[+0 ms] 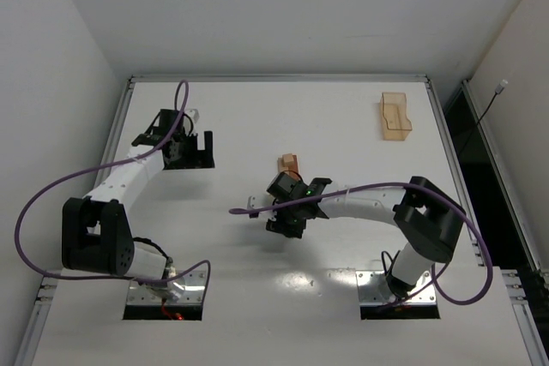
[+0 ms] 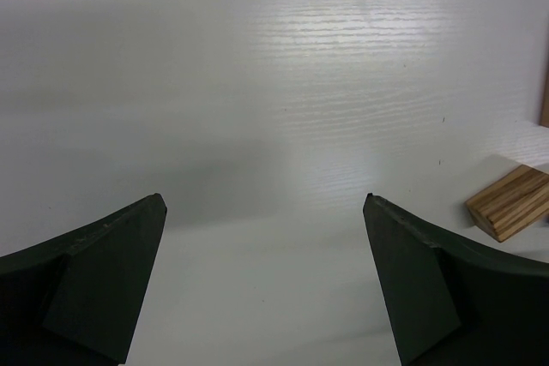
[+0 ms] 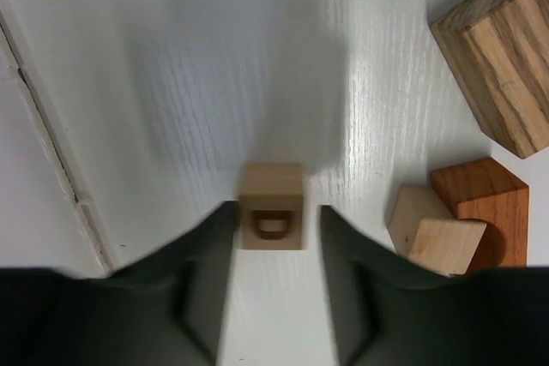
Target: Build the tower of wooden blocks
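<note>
In the right wrist view my right gripper [image 3: 276,222] is open and low over the table, its jaws on either side of a small tan lettered cube [image 3: 271,203]. A narrow gap shows beside the cube on the right. To the right lie a large striped tan block [image 3: 502,57], a reddish-brown block [image 3: 482,199] and a light tan cube [image 3: 429,231]. In the top view a small tan and orange pile [image 1: 290,163] shows just beyond the right gripper [image 1: 289,205]. My left gripper [image 2: 264,203] is open and empty at the far left [image 1: 187,148]. A striped wood block [image 2: 511,201] lies to its right.
A translucent tan open tray [image 1: 395,116] stands at the back right. The white table [image 1: 283,117] has a raised rail along its edges. A purple cable loops from each arm. A white strip with a seam [image 3: 43,152] runs along the left of the right wrist view.
</note>
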Controlling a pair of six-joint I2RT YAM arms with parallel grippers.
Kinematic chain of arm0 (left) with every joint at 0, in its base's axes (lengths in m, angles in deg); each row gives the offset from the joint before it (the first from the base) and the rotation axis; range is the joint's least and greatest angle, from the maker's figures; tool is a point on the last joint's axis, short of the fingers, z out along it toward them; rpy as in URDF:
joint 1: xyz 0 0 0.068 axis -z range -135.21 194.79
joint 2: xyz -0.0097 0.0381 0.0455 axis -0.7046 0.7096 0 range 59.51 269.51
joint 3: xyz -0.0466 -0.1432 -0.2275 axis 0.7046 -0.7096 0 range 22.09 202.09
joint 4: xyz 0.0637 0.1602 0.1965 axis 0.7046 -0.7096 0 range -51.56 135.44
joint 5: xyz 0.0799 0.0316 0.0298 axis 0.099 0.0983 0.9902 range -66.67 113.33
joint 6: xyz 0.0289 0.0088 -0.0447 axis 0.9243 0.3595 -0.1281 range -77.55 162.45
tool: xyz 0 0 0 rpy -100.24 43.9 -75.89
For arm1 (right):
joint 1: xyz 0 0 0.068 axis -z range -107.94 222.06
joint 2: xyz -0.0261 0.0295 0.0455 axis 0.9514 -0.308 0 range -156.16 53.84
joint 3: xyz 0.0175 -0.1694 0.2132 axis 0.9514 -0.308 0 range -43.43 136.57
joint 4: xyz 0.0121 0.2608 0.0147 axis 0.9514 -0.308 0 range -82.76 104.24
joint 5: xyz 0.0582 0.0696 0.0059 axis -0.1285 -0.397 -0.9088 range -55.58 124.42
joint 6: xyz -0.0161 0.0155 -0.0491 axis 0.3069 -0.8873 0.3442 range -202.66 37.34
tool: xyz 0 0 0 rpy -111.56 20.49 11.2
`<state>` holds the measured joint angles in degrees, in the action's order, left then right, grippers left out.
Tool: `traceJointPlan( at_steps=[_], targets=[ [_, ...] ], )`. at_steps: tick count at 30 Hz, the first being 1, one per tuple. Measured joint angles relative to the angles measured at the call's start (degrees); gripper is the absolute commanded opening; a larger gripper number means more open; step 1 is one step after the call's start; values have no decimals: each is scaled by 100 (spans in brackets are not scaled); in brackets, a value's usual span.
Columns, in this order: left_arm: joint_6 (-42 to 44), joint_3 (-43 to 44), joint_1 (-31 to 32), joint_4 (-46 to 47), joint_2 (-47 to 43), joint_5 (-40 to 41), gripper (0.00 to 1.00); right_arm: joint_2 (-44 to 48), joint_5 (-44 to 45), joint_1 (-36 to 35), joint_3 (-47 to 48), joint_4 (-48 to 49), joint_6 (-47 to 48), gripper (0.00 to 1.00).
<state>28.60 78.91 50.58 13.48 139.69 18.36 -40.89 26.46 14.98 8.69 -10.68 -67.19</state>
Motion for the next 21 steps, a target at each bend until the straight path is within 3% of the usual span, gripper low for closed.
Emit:
traceJointPlan(
  at_steps=[2, 3, 4, 14, 21],
  targets=[
    [-2, 0, 0, 0, 20, -2, 99, 0, 9, 0, 0, -24, 44, 23],
    [-7, 0, 0, 0, 31, -2, 99, 0, 7, 0, 0, -28, 59, 5],
    [-13, 0, 0, 0, 42, -4, 99, 2, 7, 0, 0, -28, 81, 0],
    [-15, 0, 0, 0, 50, -20, 99, 74, 15, 70, 195, -365, -109, 0],
    [-15, 0, 0, 2, 50, -20, 99, 280, -168, 614, 1541, -1014, -1084, 0]
  ],
)
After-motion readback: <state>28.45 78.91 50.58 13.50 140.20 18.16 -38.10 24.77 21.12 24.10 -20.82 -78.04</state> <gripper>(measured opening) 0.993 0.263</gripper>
